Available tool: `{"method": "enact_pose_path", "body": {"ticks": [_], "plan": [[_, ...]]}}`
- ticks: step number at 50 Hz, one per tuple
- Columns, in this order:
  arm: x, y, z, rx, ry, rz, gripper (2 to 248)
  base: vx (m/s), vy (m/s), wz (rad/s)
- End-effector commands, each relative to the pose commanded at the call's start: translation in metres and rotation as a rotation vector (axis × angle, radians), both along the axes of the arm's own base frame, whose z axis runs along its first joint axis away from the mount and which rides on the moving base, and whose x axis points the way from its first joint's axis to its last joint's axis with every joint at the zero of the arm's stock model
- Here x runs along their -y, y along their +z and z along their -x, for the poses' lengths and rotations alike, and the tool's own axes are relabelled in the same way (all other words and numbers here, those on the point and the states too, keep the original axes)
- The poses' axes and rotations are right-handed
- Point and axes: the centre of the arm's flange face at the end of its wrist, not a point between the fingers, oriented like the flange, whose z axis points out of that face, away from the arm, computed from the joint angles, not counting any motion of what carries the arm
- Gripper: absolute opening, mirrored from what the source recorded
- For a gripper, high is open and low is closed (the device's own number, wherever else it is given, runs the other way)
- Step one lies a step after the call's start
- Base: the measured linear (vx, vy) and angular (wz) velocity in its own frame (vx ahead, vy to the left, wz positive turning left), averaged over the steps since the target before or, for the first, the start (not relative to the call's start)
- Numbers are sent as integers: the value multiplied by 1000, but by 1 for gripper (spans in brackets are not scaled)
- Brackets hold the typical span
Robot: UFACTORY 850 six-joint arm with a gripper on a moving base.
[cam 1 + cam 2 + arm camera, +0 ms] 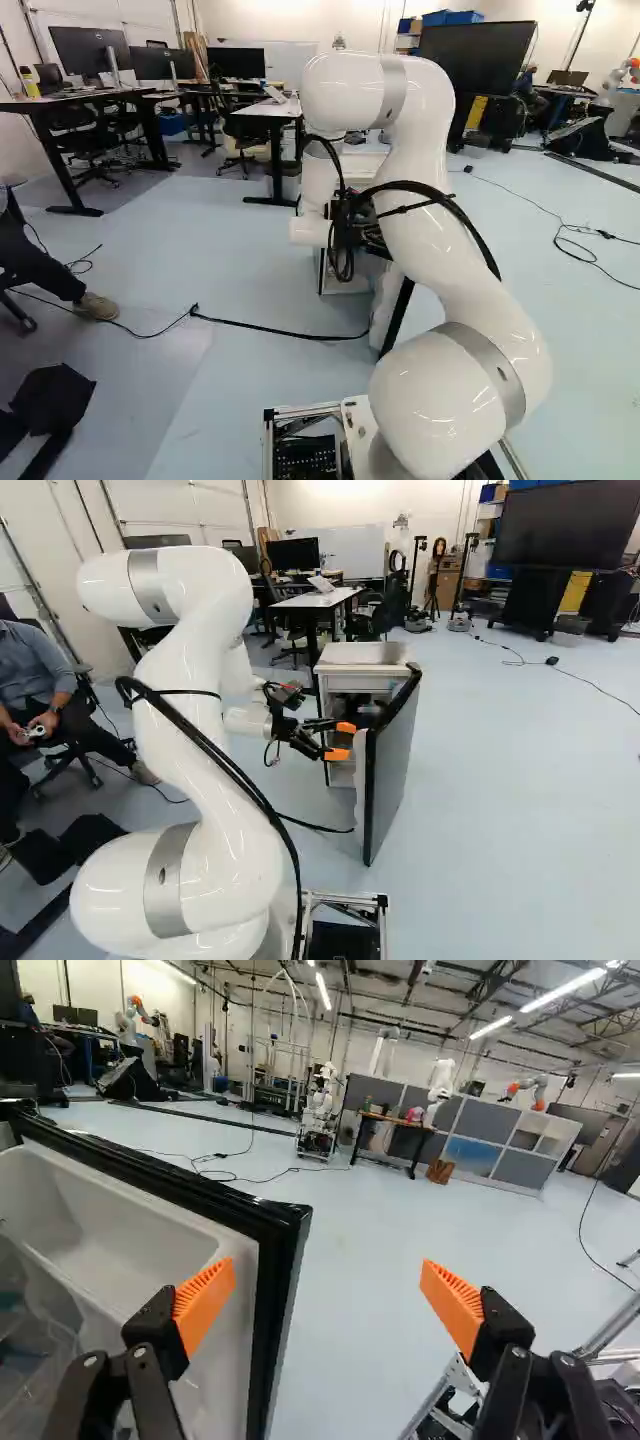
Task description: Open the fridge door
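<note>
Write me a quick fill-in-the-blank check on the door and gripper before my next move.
The fridge door is ____, not closed.
The fingers of the gripper stand ____, not shut together.
The colour of its pads is ____.
The trim along the door's edge is coloured ____.

Missing words: open; apart; orange; black.

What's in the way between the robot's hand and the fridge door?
Nothing that I can see. The open hand is right by the black edge of the fridge door, with no other thing showing between them. The door already stands open, swung out from the fridge.
</note>
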Motion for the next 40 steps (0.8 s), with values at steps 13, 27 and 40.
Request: {"method": "enact_pose_path", "body": {"ticks": [13, 27, 40], "plan": [[0, 2, -8, 17, -5, -5, 247, 0, 0, 0], [0, 4, -17, 34, -11, -10, 247, 0, 0, 0], [0, 5, -26, 50, -16, -14, 247, 0, 0, 0]]}}
